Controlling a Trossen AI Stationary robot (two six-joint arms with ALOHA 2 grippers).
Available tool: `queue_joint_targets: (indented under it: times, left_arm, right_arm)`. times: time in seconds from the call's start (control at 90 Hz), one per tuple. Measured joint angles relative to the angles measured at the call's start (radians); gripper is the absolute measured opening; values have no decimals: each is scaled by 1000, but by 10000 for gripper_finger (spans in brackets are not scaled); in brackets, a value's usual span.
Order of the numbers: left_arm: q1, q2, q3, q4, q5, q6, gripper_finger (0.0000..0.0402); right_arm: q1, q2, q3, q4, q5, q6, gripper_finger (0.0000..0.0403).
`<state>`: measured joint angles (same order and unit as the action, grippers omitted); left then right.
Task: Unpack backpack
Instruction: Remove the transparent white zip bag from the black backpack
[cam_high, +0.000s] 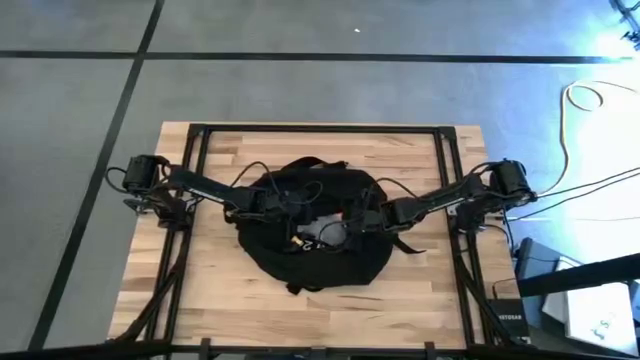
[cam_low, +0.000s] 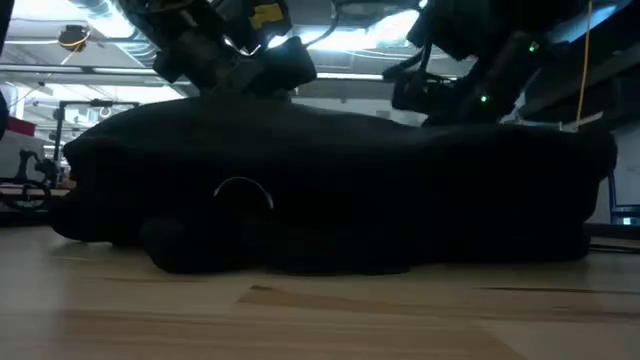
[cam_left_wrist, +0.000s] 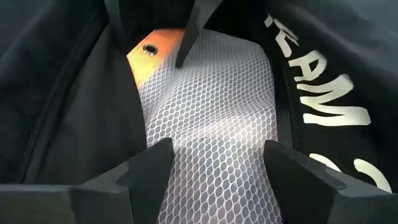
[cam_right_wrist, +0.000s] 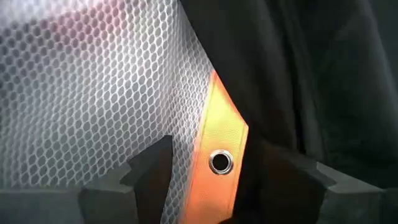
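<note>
1. Your wooden table (cam_low: 330, 320) fills the foreground of the low view, and the backpack (cam_low: 330, 215) lies slumped across it as one wide black mound; from above it sits at the middle of the tabletop, between the two arm bases.
2. On your left, the left arm reaches inward from its base at the table's left edge, stretched low and nearly flat, its wrist over the backpack's left part.
3. Your left gripper (cam_left_wrist: 217, 155) points down into the open bag with its fingers spread apart, hovering over a white mesh sheet (cam_left_wrist: 214, 106) and gripping nothing.
4. An orange corner with a metal eyelet (cam_left_wrist: 149, 50) shows at the far end of that mesh, partly under a black fold.
5. Beside the mesh, white letters on the black fabric read "EAM" (cam_left_wrist: 320, 99); the rest is cut off by a fold.
6. On your right, the right arm mirrors the left, reaching in from the right edge.
7. Your right gripper (cam_right_wrist: 227, 171) also stands with fingers spread, straddling the orange strip's eyelet, with black fabric to one side and mesh to the other; nothing is pinched.
</note>
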<state>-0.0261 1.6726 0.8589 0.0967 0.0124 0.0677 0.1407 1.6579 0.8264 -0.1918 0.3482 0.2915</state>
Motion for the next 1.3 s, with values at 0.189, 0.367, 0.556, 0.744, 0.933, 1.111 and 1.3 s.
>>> queue_joint_targets:
  times: [0.189,0.367,0.556,0.744,0.933,1.111,1.3]
  left_arm:
    - [0,0,0,0,2,-4,239]
    - [0,0,0,-3,-1,-6,239]
    - [0,0,0,-3,-1,-7,239]
    - [-1,0,0,-5,0,-11,239]
    - [-1,0,0,-7,2,-11,239]
    - [-2,0,0,-7,7,-8,239]
    - [-2,0,0,-7,6,-10,239]
  right_arm:
    - [-56,70,3,38,-106,1,216]
    - [-75,88,4,39,-118,-5,216]
    - [-77,69,0,48,-154,-30,207]
    - [-76,-4,-5,41,-191,-64,200]
    - [-39,-40,-5,94,-264,-139,200]
    - [12,-43,-3,107,-345,-177,200]
    - [1,-43,-17,108,-300,-169,200]
